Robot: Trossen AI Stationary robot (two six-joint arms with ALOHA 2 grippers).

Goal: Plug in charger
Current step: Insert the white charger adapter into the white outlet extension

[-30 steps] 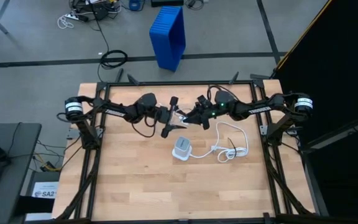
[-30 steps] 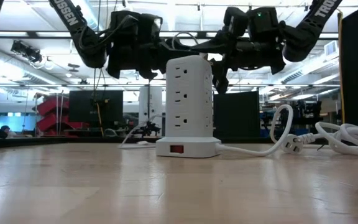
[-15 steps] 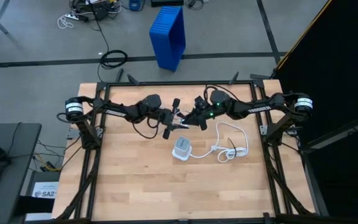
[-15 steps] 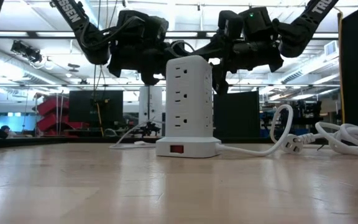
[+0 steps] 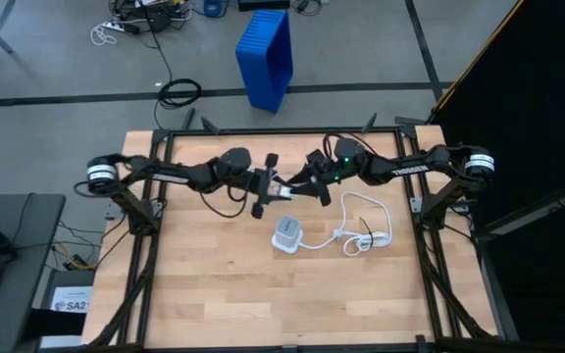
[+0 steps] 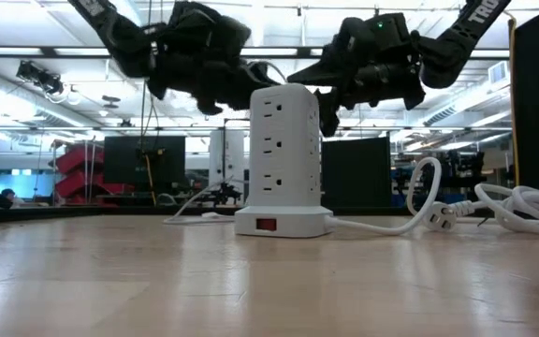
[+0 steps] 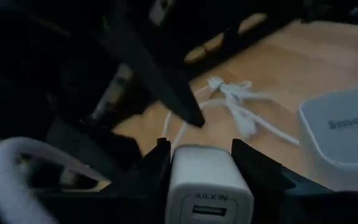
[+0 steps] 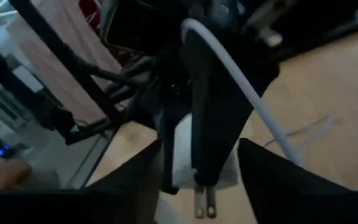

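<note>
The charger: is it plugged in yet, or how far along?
Done: the charger is lifted off the table, clamped in the left gripper. In hand: the right gripper meets it in mid-air, prongs bare. Left: push it into the white power tower, whose visible sockets are empty.

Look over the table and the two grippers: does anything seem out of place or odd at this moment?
The charger is in mid-air above the table, gripped by the left gripper alone, not plugged into the white power tower. The tower's own cord lies loosely looped on the table.
</note>
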